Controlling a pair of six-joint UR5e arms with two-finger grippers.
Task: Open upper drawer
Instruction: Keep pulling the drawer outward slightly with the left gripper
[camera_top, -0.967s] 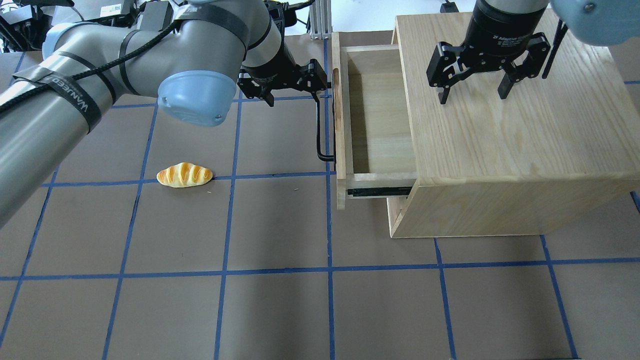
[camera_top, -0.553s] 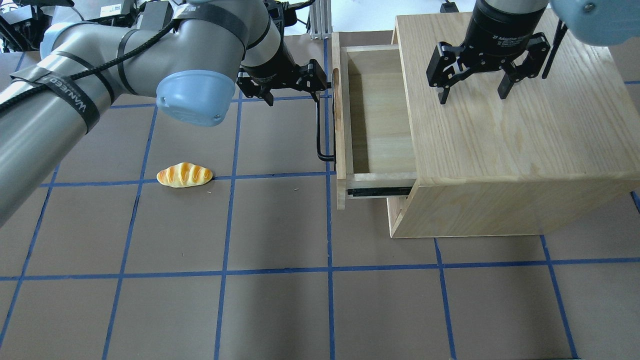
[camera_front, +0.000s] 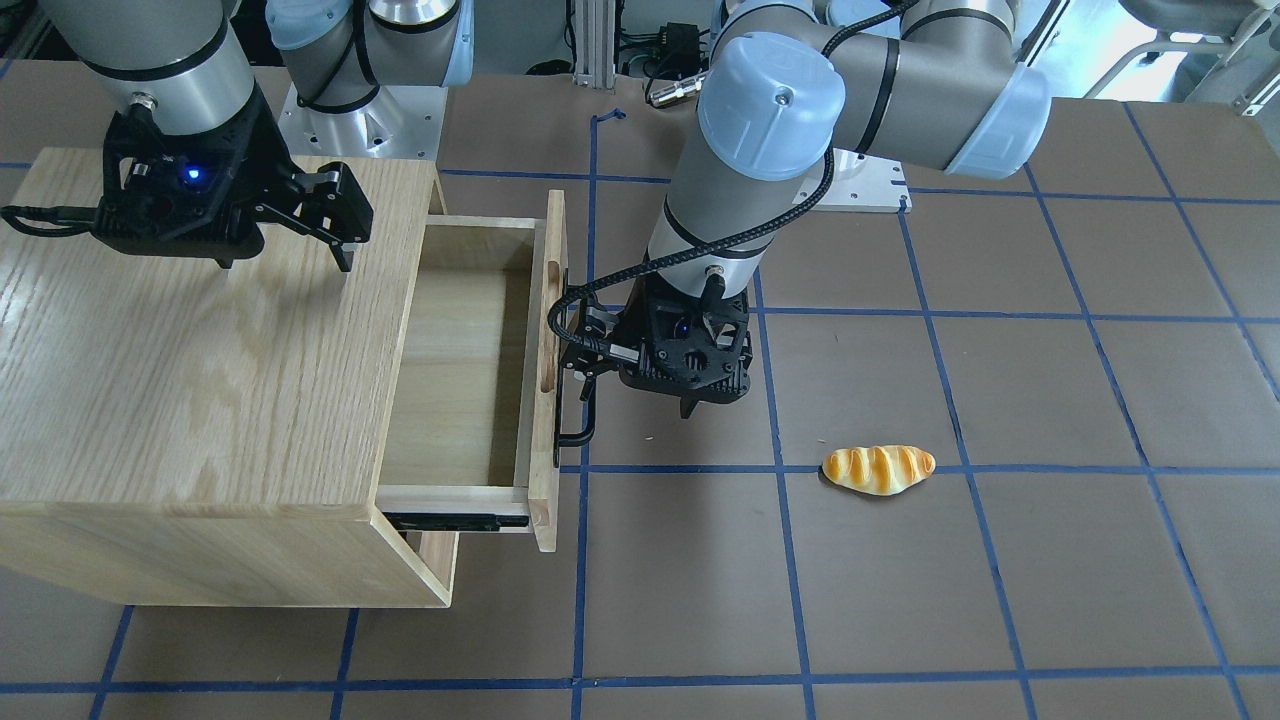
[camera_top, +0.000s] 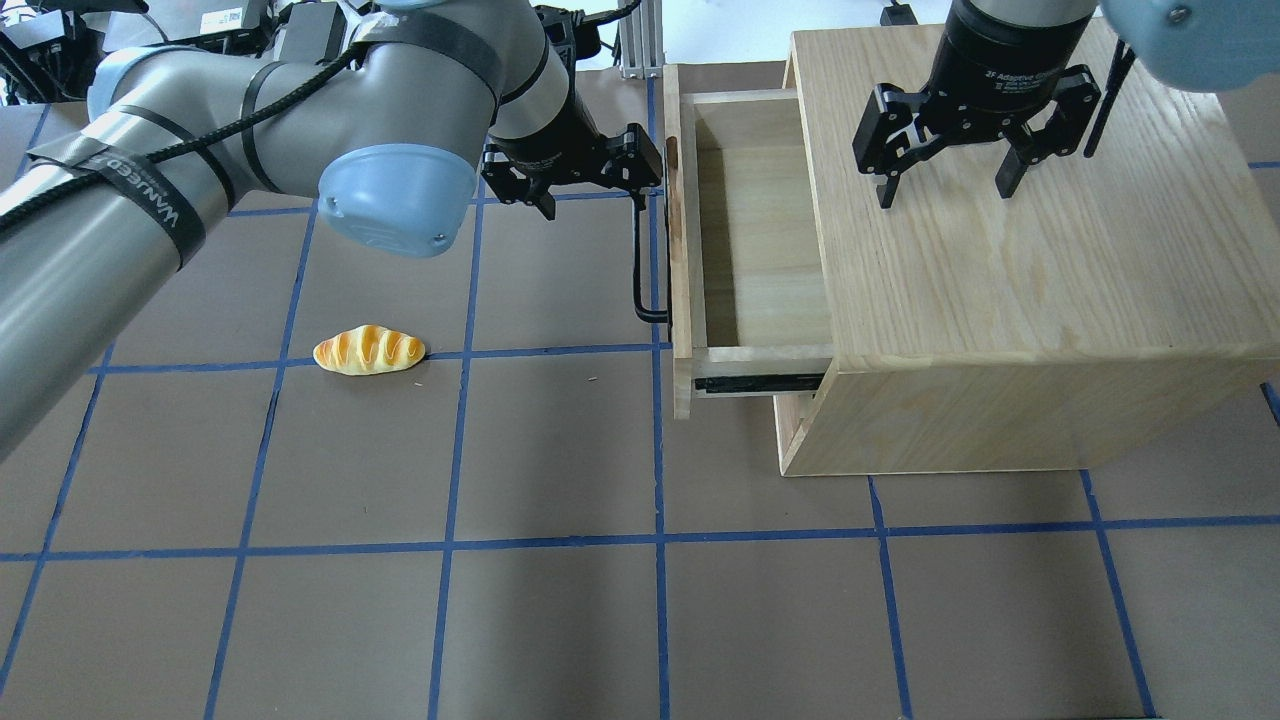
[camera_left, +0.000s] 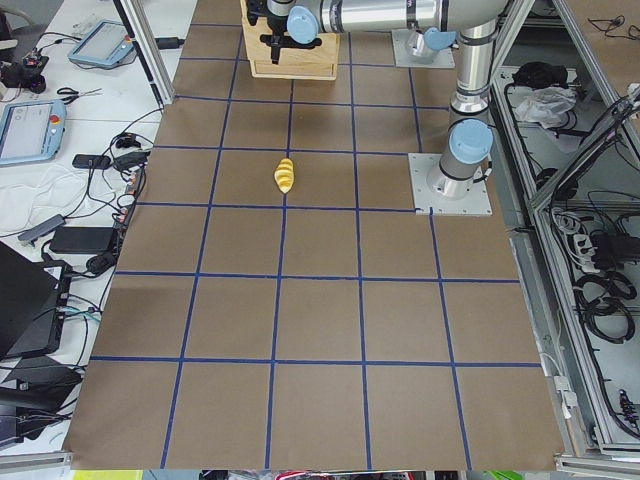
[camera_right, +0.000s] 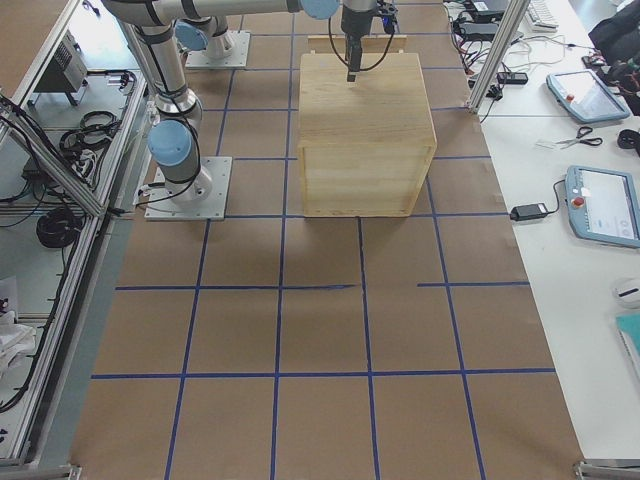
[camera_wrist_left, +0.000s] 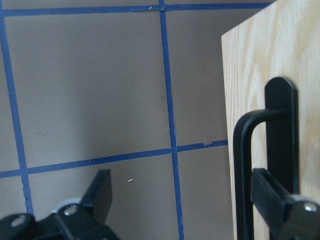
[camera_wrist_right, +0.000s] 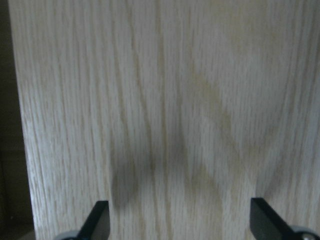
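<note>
My left pincer (camera_top: 598, 186) gapes open astride the black handle (camera_top: 637, 262), which runs near-to-far. The upper drawer (camera_top: 762, 240) lies just right, standing partway out.

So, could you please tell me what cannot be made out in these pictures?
- Whether the left gripper touches the upper drawer's handle: one of its jaws overlaps it in the left wrist view.
- The drawer in the exterior right view: hidden behind the cabinet.
- Details at the cabinet in the exterior left view: too small.
</note>
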